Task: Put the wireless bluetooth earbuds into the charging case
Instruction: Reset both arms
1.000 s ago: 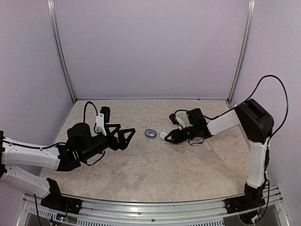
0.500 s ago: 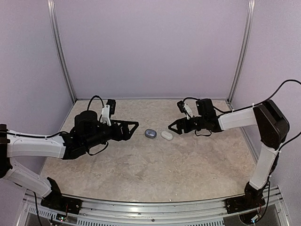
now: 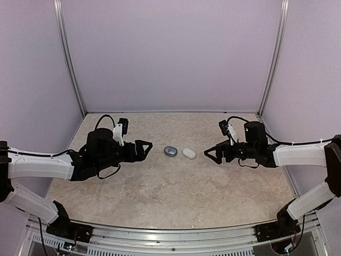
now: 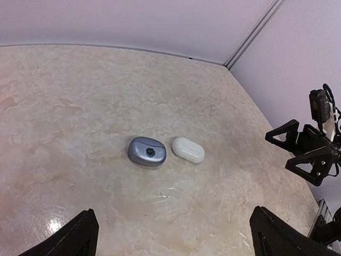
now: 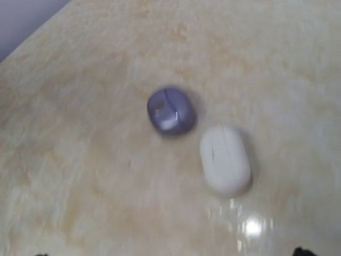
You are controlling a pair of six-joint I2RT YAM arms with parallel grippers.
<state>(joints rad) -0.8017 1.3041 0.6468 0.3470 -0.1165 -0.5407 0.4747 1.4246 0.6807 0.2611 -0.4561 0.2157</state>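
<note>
Charging cases, two of them, lie on the table near its middle, between the two hands. The grey case is on the left and the white case is just beside it on the right; I cannot tell if they touch. Both lie flat. In the left wrist view the grey case shows a small dark spot on its top, and the white case is plain and smooth.

The left hand is released, its fingers spread wide, and it grasps nothing. It points to the grey case from the left, near but apart. The right hand is also released and empty, with its fingers apart. It points to the white case from the right, also near but apart. The right wrist view is blurred.
</note>
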